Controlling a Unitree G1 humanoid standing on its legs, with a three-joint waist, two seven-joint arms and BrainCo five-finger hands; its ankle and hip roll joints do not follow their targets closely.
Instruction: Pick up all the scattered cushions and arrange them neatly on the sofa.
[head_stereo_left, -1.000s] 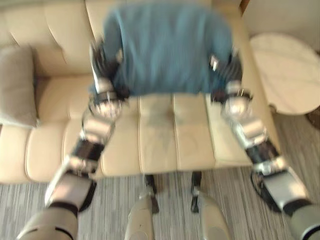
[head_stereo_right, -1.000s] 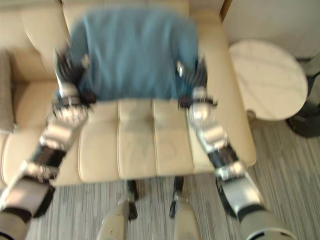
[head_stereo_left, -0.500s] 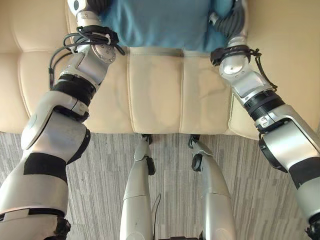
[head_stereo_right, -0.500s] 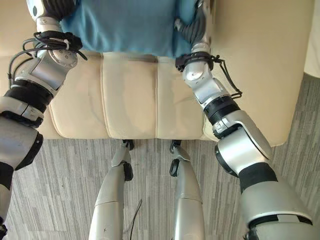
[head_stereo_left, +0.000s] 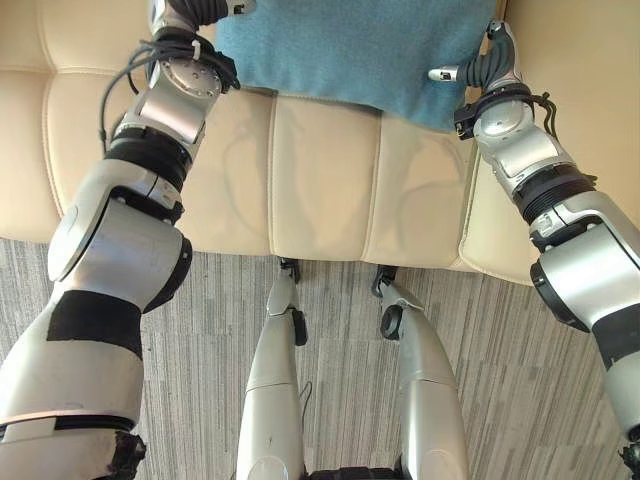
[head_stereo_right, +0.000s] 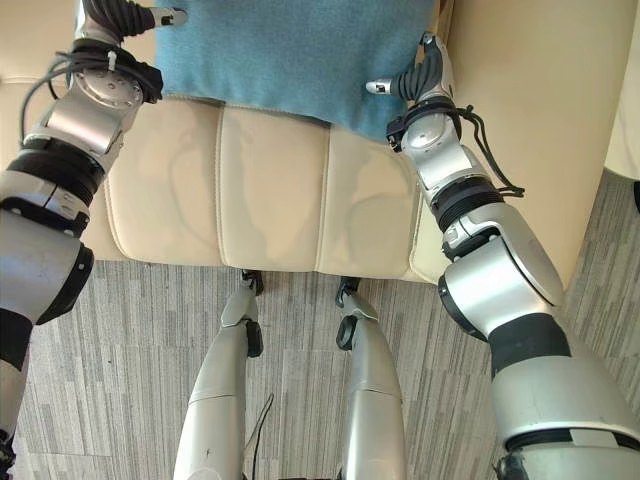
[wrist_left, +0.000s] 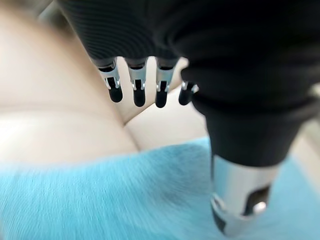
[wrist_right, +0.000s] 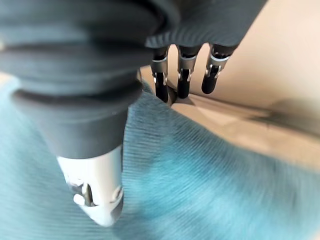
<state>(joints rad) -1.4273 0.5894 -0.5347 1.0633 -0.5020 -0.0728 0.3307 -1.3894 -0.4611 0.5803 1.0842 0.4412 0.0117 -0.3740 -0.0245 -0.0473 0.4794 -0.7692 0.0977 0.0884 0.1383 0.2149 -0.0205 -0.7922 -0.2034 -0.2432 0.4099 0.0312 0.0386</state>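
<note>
A: Left eye view is showing the blue cushion (head_stereo_left: 350, 45) lying on the sofa (head_stereo_left: 320, 180) seat at twelve o'clock, long axis running nine to three.

B: Are the hands gripping it?

A: No. The left hand (wrist_left: 145, 82) and right hand (wrist_right: 182, 75) are flanking its ends, fingers straight and relaxed, holding nothing. The right hand is sitting nearer.

The cushion (head_stereo_left: 350, 45) was plain teal, the sofa (head_stereo_left: 320, 170) cream, and the floor (head_stereo_left: 210, 330) grey, finely striped.
</note>
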